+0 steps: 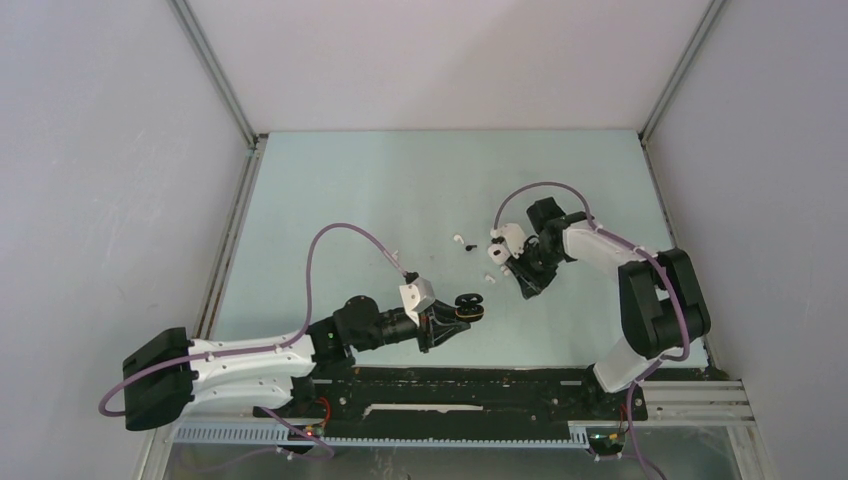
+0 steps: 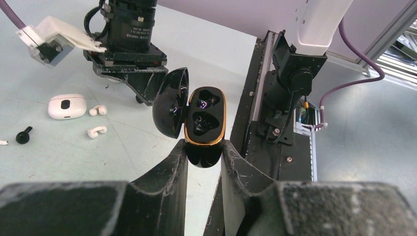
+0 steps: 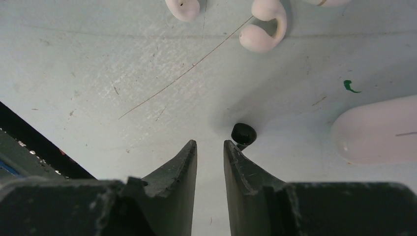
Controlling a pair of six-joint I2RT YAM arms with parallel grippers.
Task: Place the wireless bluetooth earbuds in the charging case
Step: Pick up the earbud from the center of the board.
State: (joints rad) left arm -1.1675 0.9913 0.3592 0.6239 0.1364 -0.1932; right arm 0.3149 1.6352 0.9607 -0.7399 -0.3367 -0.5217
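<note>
My left gripper (image 2: 204,150) is shut on the lower end of a black charging case (image 2: 205,123) with a gold rim. It holds the case above the table with the lid swung open and two dark pockets showing. From the top view, this left gripper (image 1: 455,315) and case (image 1: 470,305) are in front of the right arm. My right gripper (image 3: 210,145) points down at the table, its jaws a narrow gap apart with nothing between them. A black earbud (image 3: 243,133) lies just beyond the right fingertip, outside the gap. White earbuds (image 3: 265,29) lie farther ahead.
A closed white case (image 3: 378,130) lies to the right of the right gripper and shows again in the left wrist view (image 2: 67,105). Near it lie two white earbuds (image 2: 97,131) and a black one (image 2: 23,135). The black base rail (image 1: 450,385) runs along the near edge.
</note>
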